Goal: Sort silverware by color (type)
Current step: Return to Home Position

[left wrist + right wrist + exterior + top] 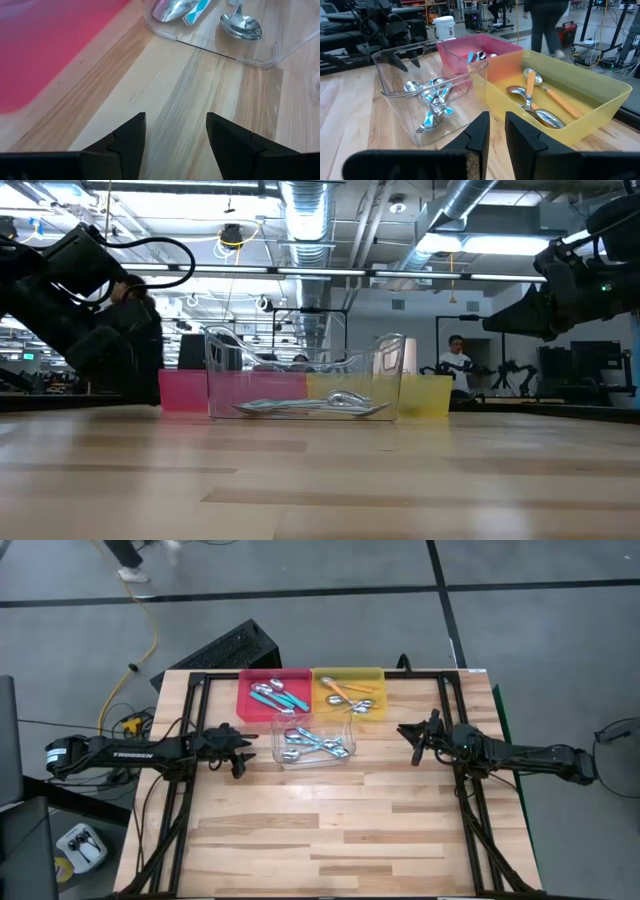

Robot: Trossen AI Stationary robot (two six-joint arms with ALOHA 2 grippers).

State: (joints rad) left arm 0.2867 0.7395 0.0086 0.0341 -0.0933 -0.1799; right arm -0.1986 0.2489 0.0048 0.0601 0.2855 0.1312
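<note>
Left gripper (243, 747), parted and empty, is held nearer the pale-blue spoons (315, 743), at its 3 o'clock, than the seemingly barely-parted right gripper (408, 738).

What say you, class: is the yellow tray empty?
No, the yellow tray holds orange-handled spoons, shown plainly in the right wrist view.
</note>
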